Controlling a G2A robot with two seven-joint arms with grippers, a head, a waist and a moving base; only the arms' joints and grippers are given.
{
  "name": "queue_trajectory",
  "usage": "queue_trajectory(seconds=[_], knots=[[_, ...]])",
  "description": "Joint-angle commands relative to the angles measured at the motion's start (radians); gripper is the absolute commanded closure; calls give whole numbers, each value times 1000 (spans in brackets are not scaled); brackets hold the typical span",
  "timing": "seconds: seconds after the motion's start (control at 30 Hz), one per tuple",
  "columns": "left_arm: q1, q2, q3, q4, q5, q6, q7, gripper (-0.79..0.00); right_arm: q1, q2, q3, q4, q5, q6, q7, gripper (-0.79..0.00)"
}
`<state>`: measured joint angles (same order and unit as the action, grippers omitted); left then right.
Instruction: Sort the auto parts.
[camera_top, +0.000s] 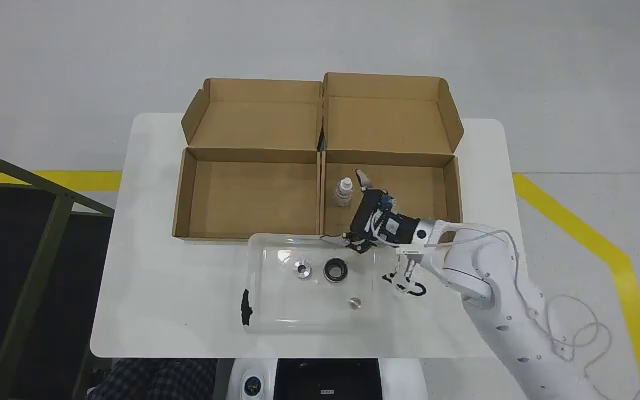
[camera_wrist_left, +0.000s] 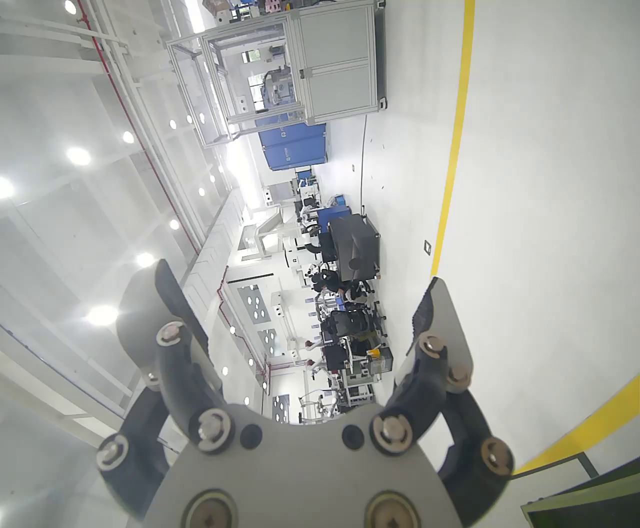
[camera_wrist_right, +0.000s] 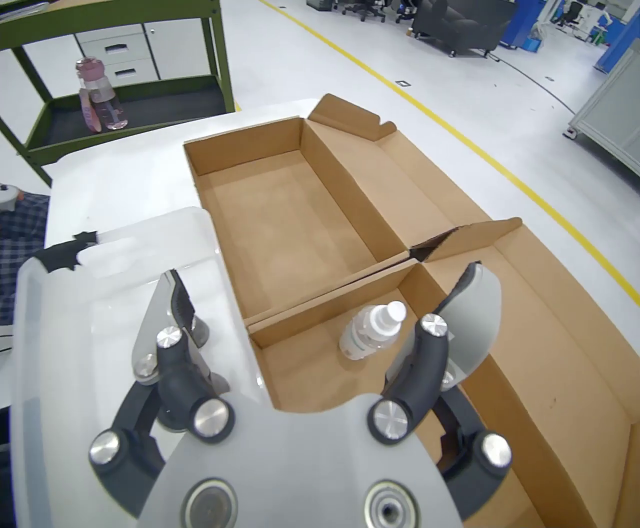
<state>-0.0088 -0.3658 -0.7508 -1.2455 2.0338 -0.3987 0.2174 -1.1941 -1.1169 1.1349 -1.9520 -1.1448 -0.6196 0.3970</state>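
You've got one bottle (camera_top: 344, 190) standing in the right box (camera_top: 440, 190); a black ring (camera_top: 335, 268) and two metal pieces (camera_top: 299, 269) wait in the clear tray (camera_top: 262, 300). Your right gripper (camera_wrist_right: 325, 287) hangs spread and empty over the box edge, and your left gripper (camera_wrist_left: 300, 295) is spread too

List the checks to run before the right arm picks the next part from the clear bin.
1. Right gripper open, holding nothing: ok.
2. Left gripper open, holding nothing: ok.
3. Black ring and silver part lie apart in the clear bin: ok.
4. Bottle inside the right box: ok.
5. Left box lid folded back: ok.
6. Which box takes the ring: cannot tell.
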Motion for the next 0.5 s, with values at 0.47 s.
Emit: queue_trajectory(seconds=[0.47], knots=[[0, 0, 0, 0, 0, 0, 0, -785, -204, 42, 74, -210, 0, -97, 241, -785]])
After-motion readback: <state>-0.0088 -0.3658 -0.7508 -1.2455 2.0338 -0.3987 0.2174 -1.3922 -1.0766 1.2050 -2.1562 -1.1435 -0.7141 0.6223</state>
